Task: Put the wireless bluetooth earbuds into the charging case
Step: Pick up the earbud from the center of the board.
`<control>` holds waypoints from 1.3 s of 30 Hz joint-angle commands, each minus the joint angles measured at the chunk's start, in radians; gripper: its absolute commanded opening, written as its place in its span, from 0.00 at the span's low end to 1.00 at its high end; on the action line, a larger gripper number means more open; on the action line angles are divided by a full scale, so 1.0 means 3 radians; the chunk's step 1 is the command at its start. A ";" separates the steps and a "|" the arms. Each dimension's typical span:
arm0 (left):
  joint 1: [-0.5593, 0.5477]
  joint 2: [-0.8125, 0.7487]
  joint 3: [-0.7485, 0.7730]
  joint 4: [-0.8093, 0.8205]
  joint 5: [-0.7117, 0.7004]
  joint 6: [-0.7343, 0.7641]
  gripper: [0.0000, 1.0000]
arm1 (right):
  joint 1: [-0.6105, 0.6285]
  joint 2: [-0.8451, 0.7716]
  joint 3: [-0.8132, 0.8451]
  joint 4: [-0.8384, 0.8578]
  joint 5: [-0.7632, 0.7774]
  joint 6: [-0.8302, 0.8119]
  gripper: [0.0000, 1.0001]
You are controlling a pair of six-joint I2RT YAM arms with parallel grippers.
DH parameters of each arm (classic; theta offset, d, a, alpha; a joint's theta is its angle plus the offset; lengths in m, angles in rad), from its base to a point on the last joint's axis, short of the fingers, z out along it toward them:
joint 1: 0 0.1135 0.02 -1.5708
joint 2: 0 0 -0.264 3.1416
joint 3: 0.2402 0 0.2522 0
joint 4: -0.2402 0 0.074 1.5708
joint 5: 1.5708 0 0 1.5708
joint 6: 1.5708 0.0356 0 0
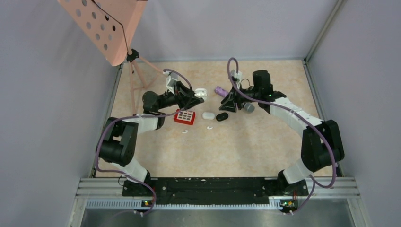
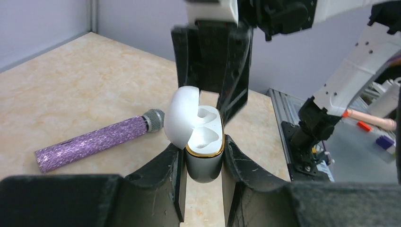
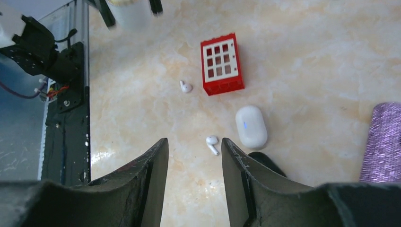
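L hand (image 2: 203, 158) is clamped on the case (image 2: 204, 142) and holds it upright above the tabletop (image 2: 71, 85). The lid is tipped open to one side, and both sockets look empty (white inside, gold rim). R hand (image 3: 194, 144) has its fingers apart w/ nothing between them and hovers over the tabletop. Two white earbuds (image 3: 212, 144) lie loose on the tabletop. One shows in the gap betw. the R fingers, the other bud (image 3: 185, 86) is near a red block (image 3: 221, 64). A shut white pod (image 3: 251, 126) lies just beside the first bud, and the purple mic (image 3: 385, 142) is farther back on the tabletop.
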 commanded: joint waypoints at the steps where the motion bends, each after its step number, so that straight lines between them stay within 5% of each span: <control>1: 0.0168 -0.0174 -0.0003 -0.0101 -0.0344 -0.0303 0.00 | 0.0302 0.0278 -0.0079 -0.0366 0.0394 -0.0440 0.43; 8: 0.0377 -0.0398 -0.0167 -0.0496 -0.0680 -0.0175 0.00 | 0.0636 0.0547 -0.0056 -0.0547 0.0810 -0.0973 0.34; 18: 0.0530 -0.0503 -0.0237 -0.0596 -0.0735 -0.0158 0.00 | 0.0712 0.1190 0.0719 -0.1316 0.0997 -0.2010 0.28; 39: 0.0655 -0.0520 -0.0289 -0.0610 -0.0868 -0.0253 0.00 | 0.0848 0.1513 0.0709 -0.1021 0.1358 -0.2034 0.21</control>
